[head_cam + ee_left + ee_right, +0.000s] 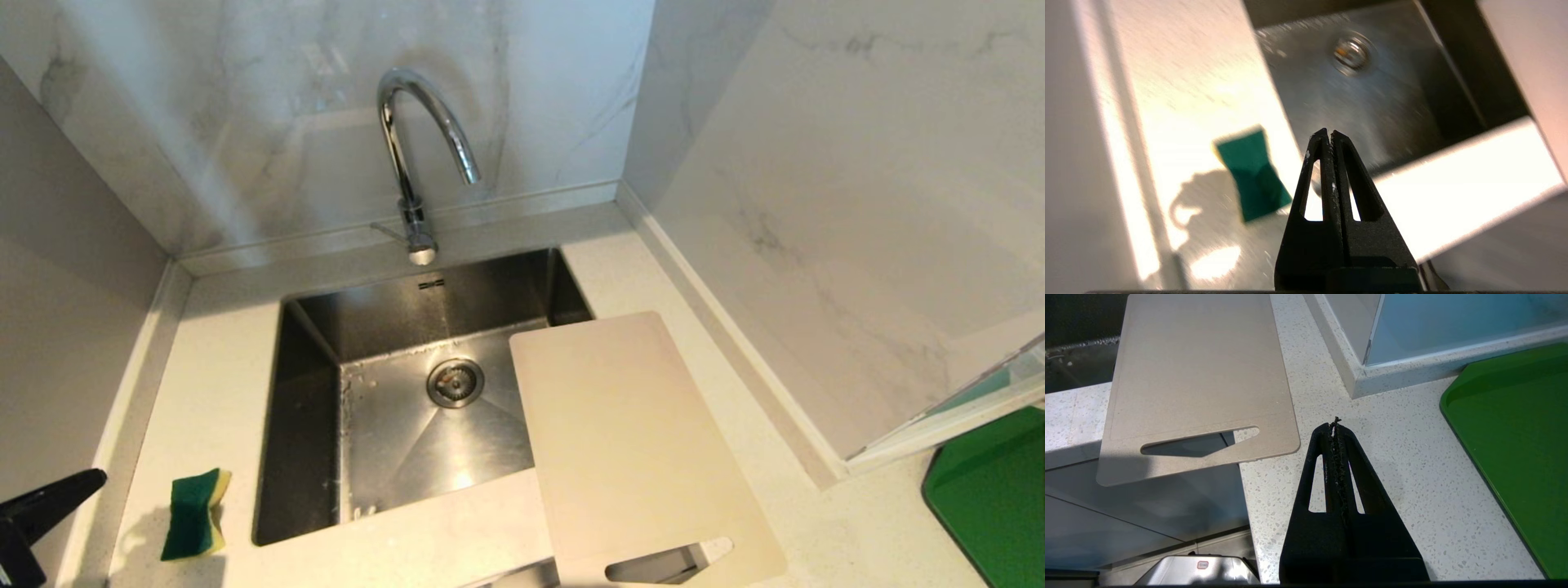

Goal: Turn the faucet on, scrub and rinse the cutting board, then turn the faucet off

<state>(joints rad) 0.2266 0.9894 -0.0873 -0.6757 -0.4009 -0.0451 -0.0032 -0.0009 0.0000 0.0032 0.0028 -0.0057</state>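
The chrome gooseneck faucet [412,155] stands behind the steel sink [310,392], its thin lever [388,231] at the base; no water runs. The beige cutting board [629,441] lies flat over the sink's right rim, slot end overhanging the counter's front edge; it shows too in the right wrist view [1196,375]. My left gripper [90,480] enters at the lower left, shut and empty [1329,132], above the counter by the sink's front left corner. My right gripper [1334,425] hangs shut and empty over the counter right of the board.
A green and yellow sponge [194,514] lies on the counter left of the sink, also seen from the left wrist [1251,173]. A dark green tray [992,498] sits at the far right. Marble walls close in at the back and right.
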